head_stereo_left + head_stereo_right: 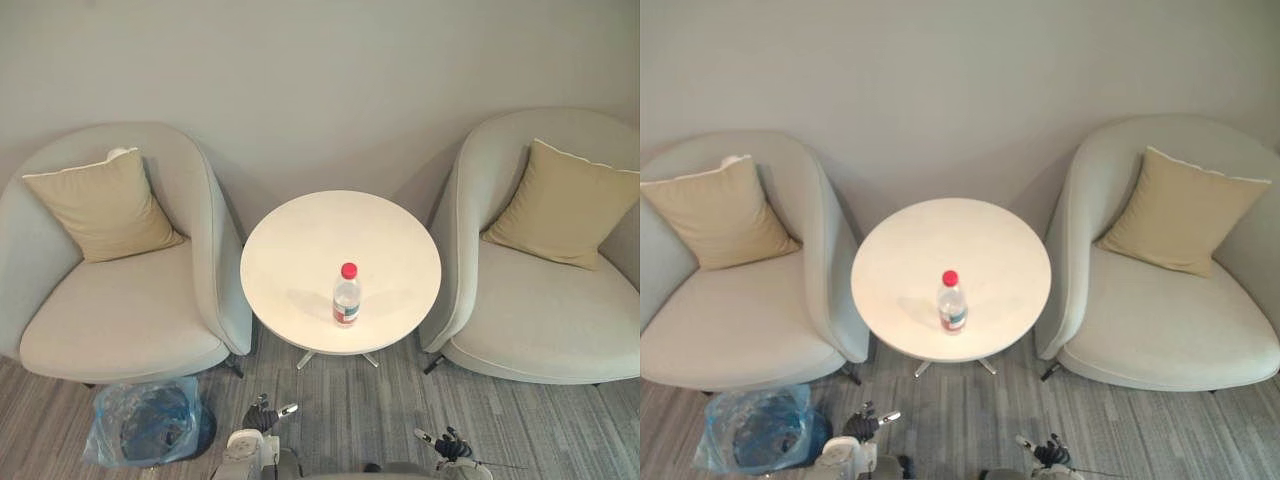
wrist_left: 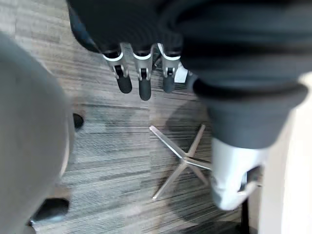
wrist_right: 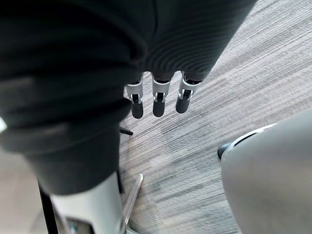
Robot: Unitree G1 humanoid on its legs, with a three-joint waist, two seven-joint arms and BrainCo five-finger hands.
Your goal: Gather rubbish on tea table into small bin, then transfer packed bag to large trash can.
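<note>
On tea table (image 1: 300,235), near front edge: bottle (image 1: 346,297), upright, red cap, sole rubbish seen.
By left armchair (image 1: 130,310), on floor: small bin (image 1: 203,430), lined w/ blue bag (image 1: 125,420), well apart from bottle.
L hand (image 2: 141,73): low nr table legs (image 2: 183,163), fingers straight & loose, nothing held.
R hand (image 3: 156,97): low over carpet (image 3: 253,63), fingers straight, empty.
Risks: prob. tipping or rolling off round top if nudged off-centre, being tall & light; slipping in grip, smooth clear plastic; bag mouth folding shut & blocking drop, thin crinkly film.
Materials: tabletop matt white, round; legs thin metal, star-shaped; carpet grey, striped; armchair soft fabric, curved back.
</note>
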